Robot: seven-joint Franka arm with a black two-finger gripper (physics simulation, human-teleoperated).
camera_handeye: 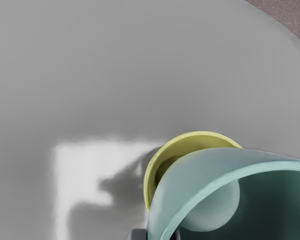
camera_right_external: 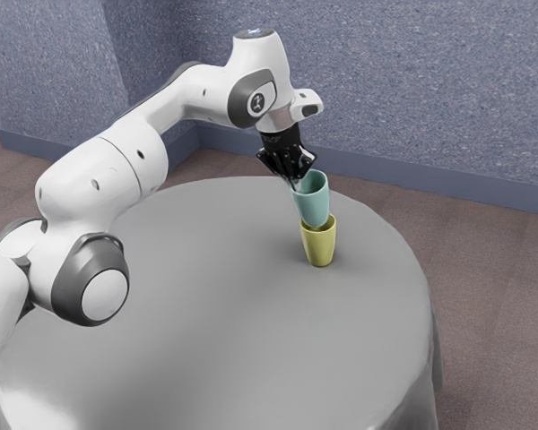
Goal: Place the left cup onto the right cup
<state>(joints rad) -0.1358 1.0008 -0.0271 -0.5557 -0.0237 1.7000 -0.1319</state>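
teal cup (camera_right_external: 312, 204) | yellow cup (camera_right_external: 320, 244) | grey table (camera_right_external: 206, 313) | black gripper (camera_right_external: 298, 184) | white arm (camera_right_external: 117, 170) | wall (camera_right_external: 430, 72) — speckled blue

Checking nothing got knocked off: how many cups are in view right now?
2. The teal cup, gripped at its rim by the pincer, sits tilted with its base inside the yellow cup, which stands upright on the grey table. None seems hidden.

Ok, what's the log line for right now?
black two-finger gripper: shut on tilted teal cup | teal cup: base inside yellow cup | yellow cup: upright on grey table
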